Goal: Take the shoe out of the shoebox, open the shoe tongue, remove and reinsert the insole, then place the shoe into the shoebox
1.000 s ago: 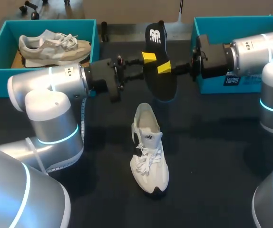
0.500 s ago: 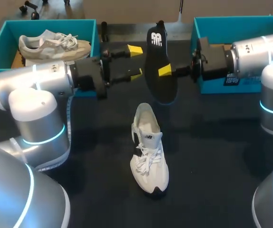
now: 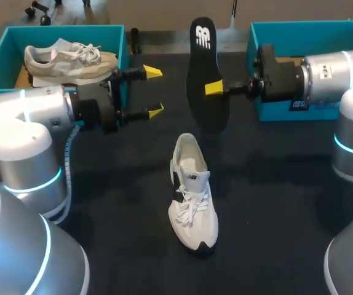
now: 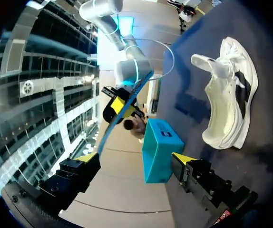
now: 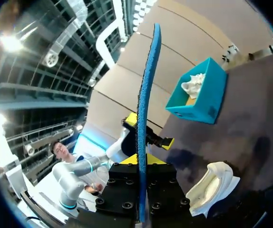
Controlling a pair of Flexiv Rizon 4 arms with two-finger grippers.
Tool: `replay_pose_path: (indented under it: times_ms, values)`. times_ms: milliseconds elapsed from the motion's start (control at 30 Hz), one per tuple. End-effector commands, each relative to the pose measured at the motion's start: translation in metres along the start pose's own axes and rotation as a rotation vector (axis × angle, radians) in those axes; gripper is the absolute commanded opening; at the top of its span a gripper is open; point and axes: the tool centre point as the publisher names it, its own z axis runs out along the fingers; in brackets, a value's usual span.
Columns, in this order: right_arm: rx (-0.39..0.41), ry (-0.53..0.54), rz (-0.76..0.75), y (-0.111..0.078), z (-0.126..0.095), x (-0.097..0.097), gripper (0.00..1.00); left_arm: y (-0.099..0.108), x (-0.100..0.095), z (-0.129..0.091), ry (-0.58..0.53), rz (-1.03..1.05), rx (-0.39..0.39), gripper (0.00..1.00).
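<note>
Closest to you, the white lace-up shoe (image 3: 192,196) lies on the dark table (image 3: 275,203). Its toe points at you and its open end points away, so its long side runs near to far.

Just past it, your right gripper (image 3: 212,88) has its fingers squeezed on the middle of the flat black foam insole (image 3: 202,55), held up in the air. The insole's long side runs much like the shoe's, with the wide end low and near the shoe and the logo end high and far.

Your left gripper (image 3: 154,91) is well apart from it, fingers spread wide, holding nothing.

I think you should tip the wide end into the shoe's opening first, then slide slowly. The left gripper could steady the shoe.

Farthest away are the left blue-green shoebox (image 3: 59,27) and the right blue-green shoebox (image 3: 299,24).
</note>
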Motion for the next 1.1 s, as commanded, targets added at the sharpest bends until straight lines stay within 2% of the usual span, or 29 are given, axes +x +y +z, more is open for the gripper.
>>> replay_pose_path:
  times_ms: [33, 1033, 1100]
  values:
    - [-0.003, 0.095, -0.067, -0.004, 0.0001, -0.0066, 0.0, -0.0015, -0.0035, -0.0065, 0.022, -0.002, 0.003, 1.0]
    - [-0.003, 0.095, -0.067, -0.004, 0.0001, -0.0066, 0.0, -0.0015, -0.0035, -0.0065, 0.022, -0.002, 0.003, 1.0]
    - [0.008, 0.102, -0.104, -0.0024, -0.0009, -0.0101, 0.0, -0.0015, -0.0035, -0.0065, 0.022, -0.002, 0.003, 1.0]
